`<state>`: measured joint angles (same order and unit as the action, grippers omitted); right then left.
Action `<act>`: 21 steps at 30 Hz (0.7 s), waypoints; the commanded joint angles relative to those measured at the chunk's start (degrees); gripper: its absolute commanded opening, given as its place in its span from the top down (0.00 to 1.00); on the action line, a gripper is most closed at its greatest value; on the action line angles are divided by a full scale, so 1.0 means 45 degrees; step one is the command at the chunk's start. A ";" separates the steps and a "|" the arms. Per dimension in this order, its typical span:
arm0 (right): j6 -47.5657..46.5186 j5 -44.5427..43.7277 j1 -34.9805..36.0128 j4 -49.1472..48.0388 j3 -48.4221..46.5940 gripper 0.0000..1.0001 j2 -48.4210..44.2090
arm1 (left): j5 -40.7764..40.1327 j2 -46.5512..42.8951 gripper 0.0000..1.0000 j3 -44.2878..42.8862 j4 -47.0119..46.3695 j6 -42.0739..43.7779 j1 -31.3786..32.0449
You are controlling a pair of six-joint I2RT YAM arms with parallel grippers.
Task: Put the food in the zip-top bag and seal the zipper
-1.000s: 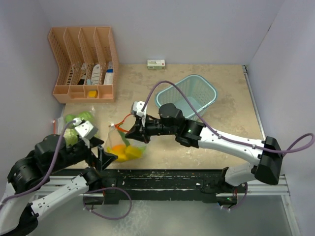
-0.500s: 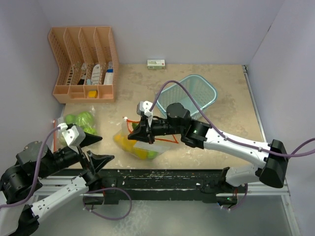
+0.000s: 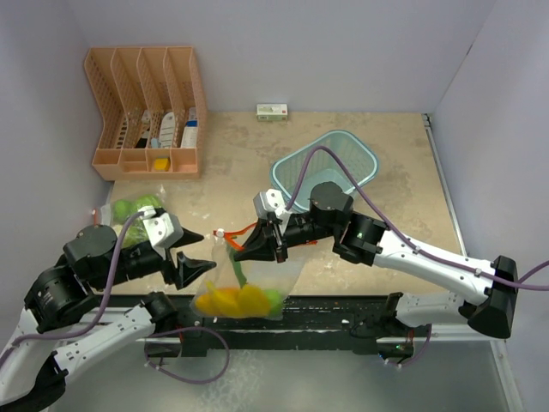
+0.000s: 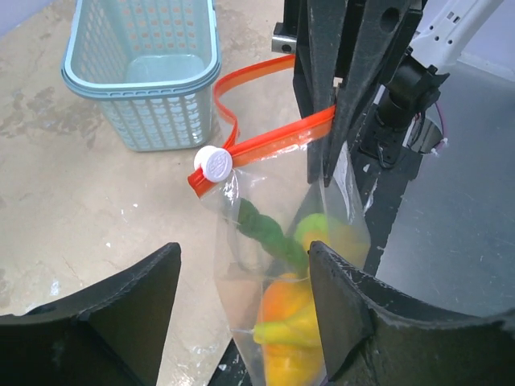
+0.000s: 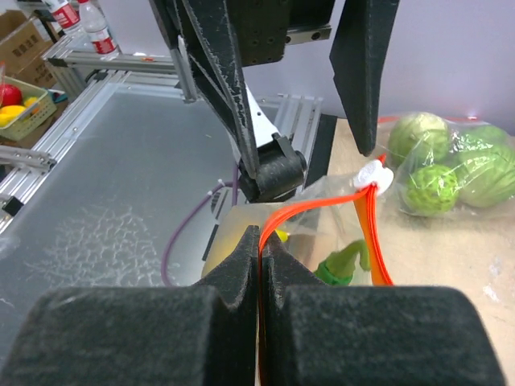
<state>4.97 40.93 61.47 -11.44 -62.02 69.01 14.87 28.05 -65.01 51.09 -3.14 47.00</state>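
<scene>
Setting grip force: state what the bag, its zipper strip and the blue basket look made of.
Bag: thin clear plastic film, glossy; the toy food shows through and it creases. Zipper strip: orange flexible plastic, bending in a loop; its white slider looks like hard plastic. Basket: pale blue rigid moulded plastic, judging by its lattice walls.

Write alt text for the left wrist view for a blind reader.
A clear zip-top bag holding yellow and orange fruit and a green chili hangs from the right gripper, shut on its orange zipper. The open left gripper flanks it; a blue basket stands behind.
</scene>
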 commanded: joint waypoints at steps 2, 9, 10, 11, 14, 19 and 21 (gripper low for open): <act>-0.0031 0.0813 -0.0008 -0.0765 -0.0400 1.00 -0.0123 | 0.0413 0.0204 0.35 0.0045 -0.1247 -0.0127 0.0042; -0.0059 0.1579 -0.0014 -0.0969 -0.0280 1.00 -0.0364 | 0.0299 0.0023 0.41 0.0251 -0.2035 -0.0769 0.0026; -0.0096 0.1688 -0.0021 -0.0953 -0.0290 1.00 -0.0401 | 0.0456 0.0000 0.42 0.0290 -0.2232 -0.0940 0.0036; -0.0149 0.1804 -0.0017 -0.0905 -0.0326 1.00 -0.0435 | 0.0663 -0.0042 0.42 0.0363 -0.2501 -0.1031 0.0037; -0.0307 0.2061 -0.0009 -0.0767 -0.0442 1.00 -0.0506 | 0.1140 -0.0205 0.43 0.0644 -0.3308 -0.1571 0.0021; -0.0382 0.2555 -0.0010 -0.0728 -0.0601 1.00 -0.0653 | 0.1543 0.0097 0.45 0.0785 -0.3674 -0.1874 0.0041; -0.0363 0.2611 -0.0016 -0.0765 -0.0612 1.00 -0.0736 | 0.1756 0.0282 0.47 0.0902 -0.3804 -0.1945 0.0038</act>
<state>4.27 49.34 61.45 -11.46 -62.02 68.75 19.44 27.81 -61.82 39.24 -9.78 47.00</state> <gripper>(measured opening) 0.005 0.547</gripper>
